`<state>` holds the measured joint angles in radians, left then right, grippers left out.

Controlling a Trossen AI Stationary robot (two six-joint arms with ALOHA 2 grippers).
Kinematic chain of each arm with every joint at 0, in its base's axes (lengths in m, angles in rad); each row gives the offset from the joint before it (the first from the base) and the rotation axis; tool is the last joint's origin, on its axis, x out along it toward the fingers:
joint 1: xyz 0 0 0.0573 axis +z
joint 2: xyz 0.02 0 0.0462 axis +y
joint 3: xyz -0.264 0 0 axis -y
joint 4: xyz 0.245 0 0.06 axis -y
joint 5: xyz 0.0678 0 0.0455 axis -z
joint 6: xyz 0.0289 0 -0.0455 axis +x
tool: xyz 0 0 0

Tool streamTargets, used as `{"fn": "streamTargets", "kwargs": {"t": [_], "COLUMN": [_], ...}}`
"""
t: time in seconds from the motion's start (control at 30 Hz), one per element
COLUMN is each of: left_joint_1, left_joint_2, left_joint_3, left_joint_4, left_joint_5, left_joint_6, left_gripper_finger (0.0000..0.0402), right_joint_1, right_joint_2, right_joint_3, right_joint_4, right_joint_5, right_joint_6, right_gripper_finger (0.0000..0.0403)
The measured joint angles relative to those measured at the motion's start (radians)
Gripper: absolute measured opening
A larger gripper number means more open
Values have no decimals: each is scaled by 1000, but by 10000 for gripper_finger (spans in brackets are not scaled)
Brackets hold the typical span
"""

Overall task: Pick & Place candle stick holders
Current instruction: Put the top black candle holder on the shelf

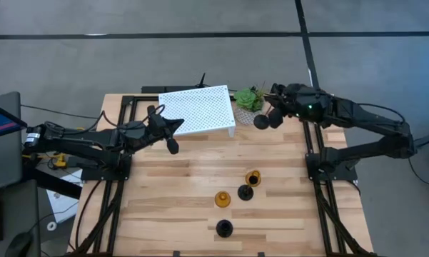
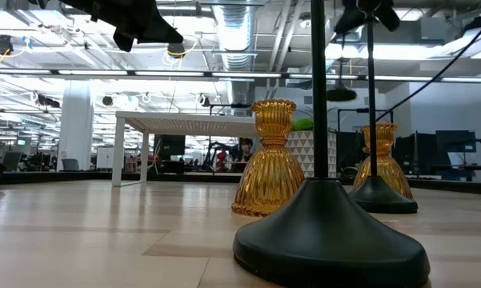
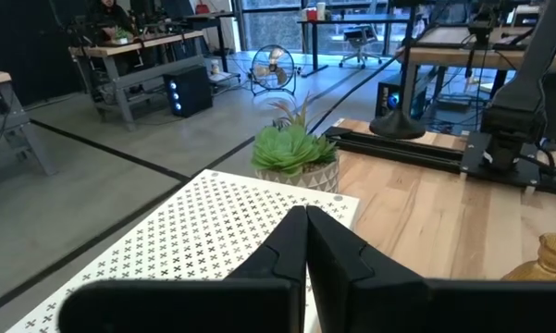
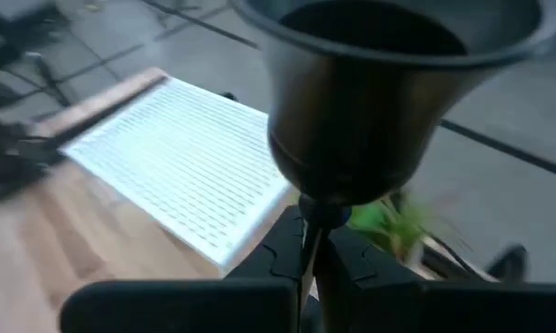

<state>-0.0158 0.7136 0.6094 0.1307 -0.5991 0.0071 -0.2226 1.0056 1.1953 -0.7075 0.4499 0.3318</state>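
My right gripper (image 1: pixel 273 116) is up over the table's far right, beside the green potted plant (image 1: pixel 250 98), shut on a black candle stick holder (image 4: pixel 352 92). Its round base (image 3: pixel 398 125) hangs in the air. Two amber holders (image 1: pixel 252 177) (image 1: pixel 222 199) and two black ones (image 1: pixel 245 193) (image 1: pixel 224 228) stand on their bases on the wooden table (image 1: pixel 164 185), near right of centre. My left gripper (image 3: pixel 305 231) is shut and holds nothing, raised by the near left corner of the white perforated shelf (image 1: pixel 200 108). My right gripper pinches the holder's thin stem (image 4: pixel 312 220), just under the top cup, between its two fingers. The fingers come from the table's right side, slanting a little down, across the stem. The holder is lifted clear of the table, cup up and base hanging below.
The white perforated shelf stands on legs at the far middle, the plant right next to it. Black frame rails (image 1: pixel 321 207) run along both table sides. In the low view the nearest black base (image 2: pixel 328 232) fills the foreground. Bare wood lies left of the standing holders.
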Motion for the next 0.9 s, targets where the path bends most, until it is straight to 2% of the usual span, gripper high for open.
{"fn": "streamTargets", "kwargs": {"t": [0.17,0.3,0.4,0.6,0.73,0.9], "left_joint_1": [0,0,0,0,0,0], "left_joint_2": [0,0,0,17,58,139], "left_joint_3": [0,0,0,0,-1,-1], "left_joint_4": [0,0,0,7,73,215], "left_joint_5": [0,0,2,119,139,155], "left_joint_6": [-16,-26,-89,-155,-155,-139], "left_gripper_finger": [8,8,8,10,28,74], "right_joint_1": [-13,-40,-65,-86,-82,-64], "right_joint_2": [90,180,244,352,412,474], "right_joint_3": [71,113,152,233,287,338], "right_joint_4": [58,133,166,181,182,184], "right_joint_5": [-82,-182,-269,-401,-492,-567], "right_joint_6": [-84,-153,-182,-237,-264,-289], "right_gripper_finger": [1,1,0,0,0,0]}}
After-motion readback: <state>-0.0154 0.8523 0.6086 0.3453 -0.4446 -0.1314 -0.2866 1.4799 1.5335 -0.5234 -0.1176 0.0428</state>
